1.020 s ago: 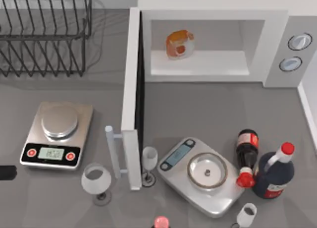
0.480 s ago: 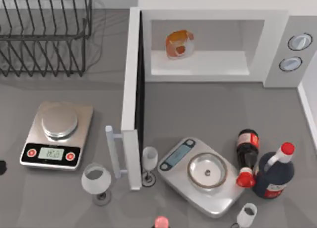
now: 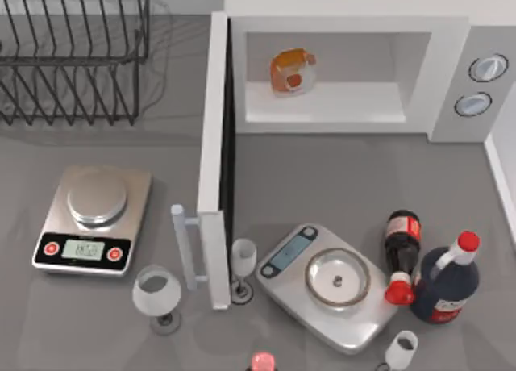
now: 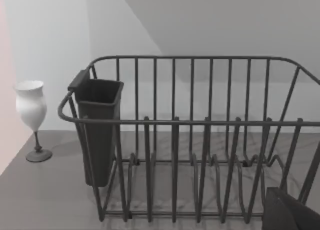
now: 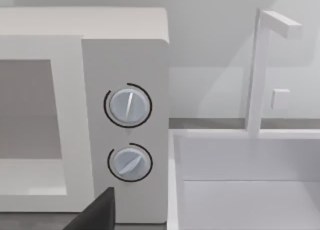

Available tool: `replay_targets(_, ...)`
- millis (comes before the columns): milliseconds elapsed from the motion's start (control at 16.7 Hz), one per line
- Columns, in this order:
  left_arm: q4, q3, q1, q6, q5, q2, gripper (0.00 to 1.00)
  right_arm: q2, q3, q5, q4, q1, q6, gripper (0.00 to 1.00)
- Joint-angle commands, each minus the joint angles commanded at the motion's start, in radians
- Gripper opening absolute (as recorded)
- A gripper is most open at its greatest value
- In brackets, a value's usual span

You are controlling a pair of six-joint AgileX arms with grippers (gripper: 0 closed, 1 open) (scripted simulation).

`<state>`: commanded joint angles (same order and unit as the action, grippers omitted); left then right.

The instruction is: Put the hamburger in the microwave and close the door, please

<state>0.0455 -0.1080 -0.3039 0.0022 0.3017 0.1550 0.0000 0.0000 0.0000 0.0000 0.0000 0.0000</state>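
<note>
Grey tabletop [image 3: 339, 185] fills the top view: the microwave [image 3: 347, 24] stands at the back with the door [image 3: 213, 161] swung wide open toward the front, and the hamburger [image 3: 292, 71] sits inside on the pale floor. Two kitchen scales [image 3: 93, 219] [image 3: 330, 286] flank the door, with wine glasses [image 3: 156, 294] and bottles [image 3: 443, 282] near the front.
Left wrist view: a wire dish rack [image 4: 200, 140] with a dark cutlery cup [image 4: 100, 125]; I cannot tell how the left jaws stand.
Right wrist view: the microwave's two dials [image 5: 128, 106] beside a white sink [image 5: 240, 190]; right jaws likewise cannot be told
</note>
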Motion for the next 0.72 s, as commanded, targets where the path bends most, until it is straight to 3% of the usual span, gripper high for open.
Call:
replay_targets(360,0.0,-0.001,-0.005,0.001,0.008,0.001,0.0,0.0,0.0,0.0,0.0,0.0,0.0,1.0)
replay_targets(720,-0.022,-0.047,-0.136,0.002,0.135,0.024,0.0,0.0,0.0,0.0,0.0,0.0,0.0,1.0)
